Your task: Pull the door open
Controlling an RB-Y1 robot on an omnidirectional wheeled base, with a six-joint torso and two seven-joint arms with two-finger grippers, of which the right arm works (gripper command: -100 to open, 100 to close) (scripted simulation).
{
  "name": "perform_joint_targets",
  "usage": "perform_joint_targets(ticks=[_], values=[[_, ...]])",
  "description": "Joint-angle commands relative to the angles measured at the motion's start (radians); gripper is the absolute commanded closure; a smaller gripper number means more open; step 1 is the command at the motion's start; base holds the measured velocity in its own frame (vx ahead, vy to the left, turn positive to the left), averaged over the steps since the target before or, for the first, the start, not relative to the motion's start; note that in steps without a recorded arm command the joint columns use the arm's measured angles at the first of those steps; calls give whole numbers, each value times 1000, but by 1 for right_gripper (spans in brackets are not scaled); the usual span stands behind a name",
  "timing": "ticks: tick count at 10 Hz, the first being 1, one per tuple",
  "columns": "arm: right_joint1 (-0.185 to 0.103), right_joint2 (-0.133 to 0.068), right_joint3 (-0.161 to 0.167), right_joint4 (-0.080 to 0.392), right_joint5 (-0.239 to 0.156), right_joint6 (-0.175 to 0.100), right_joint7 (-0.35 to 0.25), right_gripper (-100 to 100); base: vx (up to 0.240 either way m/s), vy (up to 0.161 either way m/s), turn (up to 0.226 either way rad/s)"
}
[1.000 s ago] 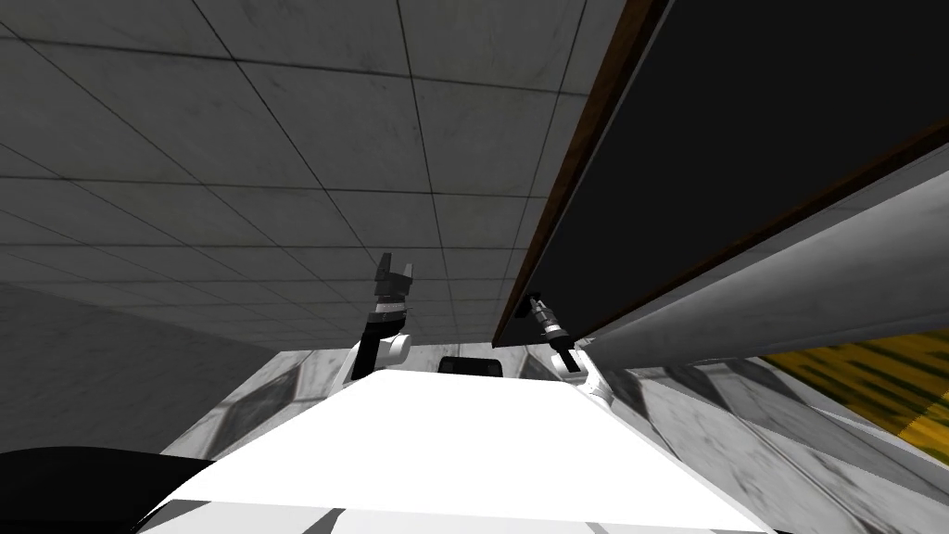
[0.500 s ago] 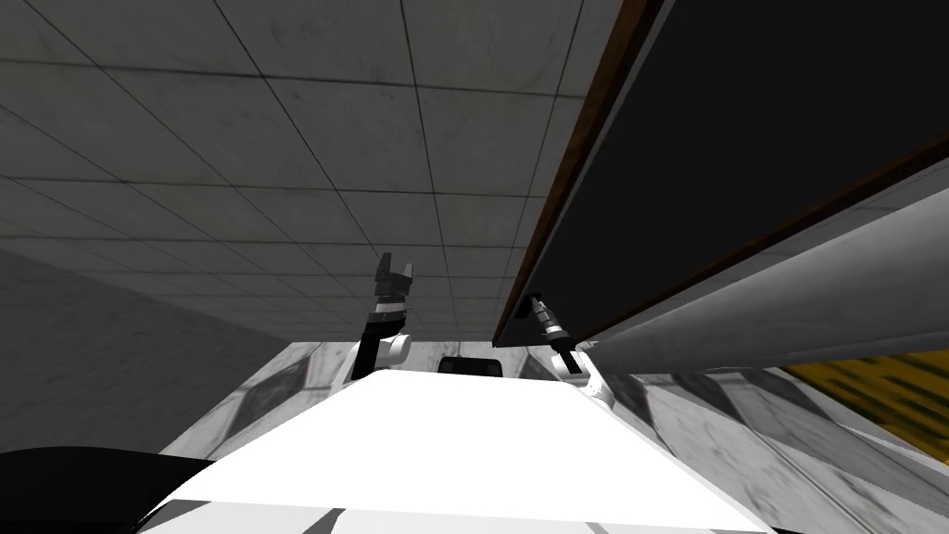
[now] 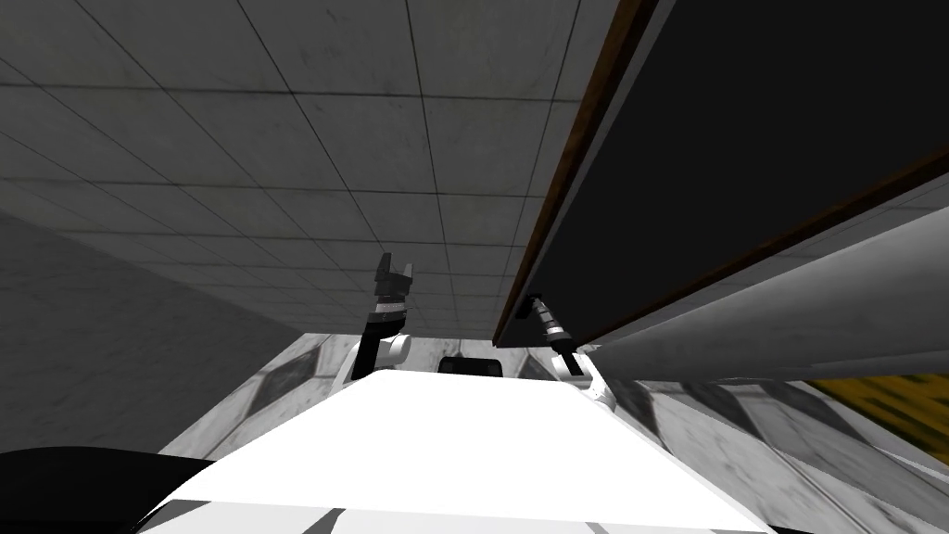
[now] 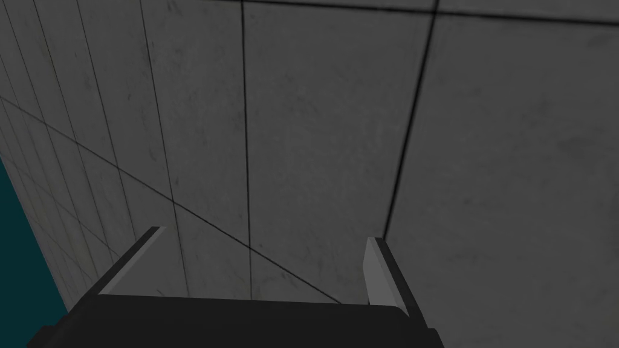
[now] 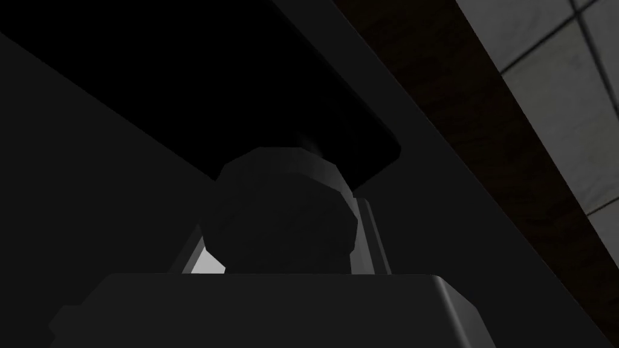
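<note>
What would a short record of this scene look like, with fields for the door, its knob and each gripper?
door: dark panel with a brown edge, on the robot's right
knob: dark, rounded, mounted on the door
right gripper: shut on the knob, pressing its sides
left gripper: open, holding nothing, raised apart from the door

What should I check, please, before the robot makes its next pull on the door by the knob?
1. Right claw shut on the knob: ok, its fingers press the knob's sides.
2. Knob seated deep in the grip: ok, it sits close to the claw's dark body.
3. Left claw away from the door: ok, it is open, raised and apart from the door's brown edge.
4. Door free to swing: cannot tell.
5. Space behind the robot for the pull: cannot tell.
</note>
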Motion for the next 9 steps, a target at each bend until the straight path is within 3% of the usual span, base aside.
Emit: perform_joint_targets(ticks=[1,3,8,9], values=[[9,11,14,-4,-10,-4,-29,100,-35,-20,39],[25,13,22,-19,-61,5,-94,100,-54,-39,124],[41,16,30,-34,-112,15,-195,100,-41,-28,69],[49,17,34,-43,-140,20,-234,100,-48,-33,94]])
